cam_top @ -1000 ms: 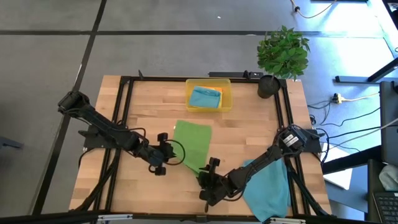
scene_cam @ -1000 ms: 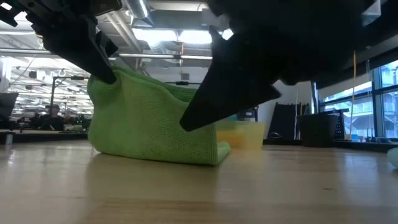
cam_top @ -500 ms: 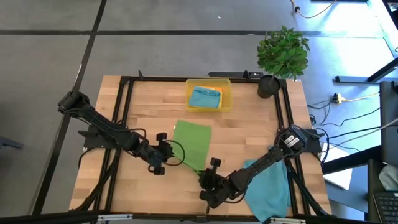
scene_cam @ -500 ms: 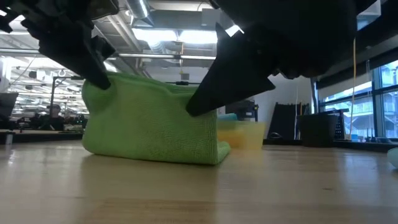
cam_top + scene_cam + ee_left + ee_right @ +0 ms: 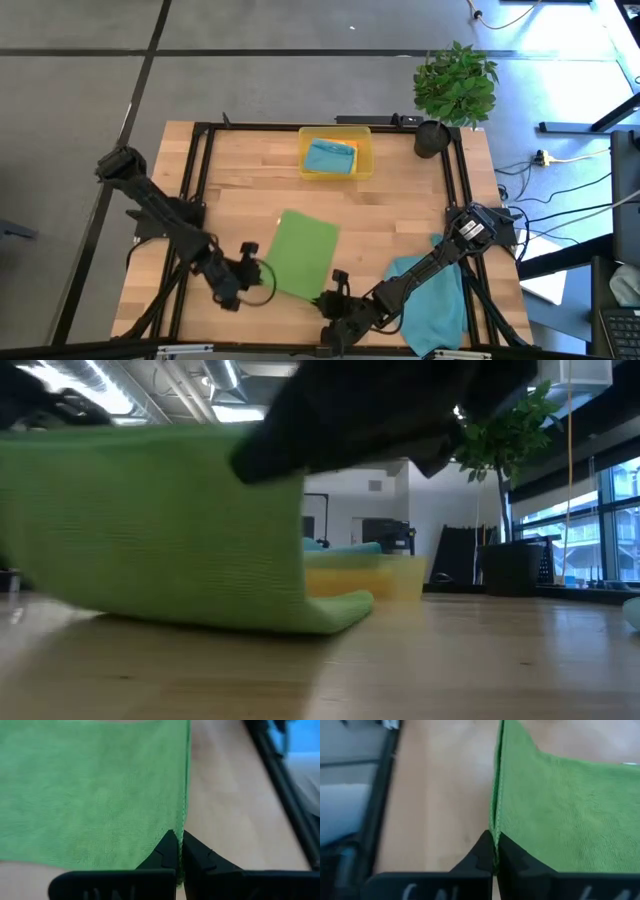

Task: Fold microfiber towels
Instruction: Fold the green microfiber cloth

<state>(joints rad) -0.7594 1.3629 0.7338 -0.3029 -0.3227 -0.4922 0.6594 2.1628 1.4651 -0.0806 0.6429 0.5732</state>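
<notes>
wooden table (image 5: 400, 200) carried the green towel (image 5: 305, 252); left gripper (image 5: 262, 277) at 7 o'clock, right gripper (image 5: 322, 298) at 5 o'clock, both clamped on its near corners.

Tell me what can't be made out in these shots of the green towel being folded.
- Low view: the green towel blocks the left side; both grippers are unclear.
- High view: what lies under the blue cloth in the yellow tray is hidden.
- High view: the teal towel is partly covered by the right arm.

Two dark jointed arms, black cables, white-labelled right arm (image 5: 468, 228)
</notes>
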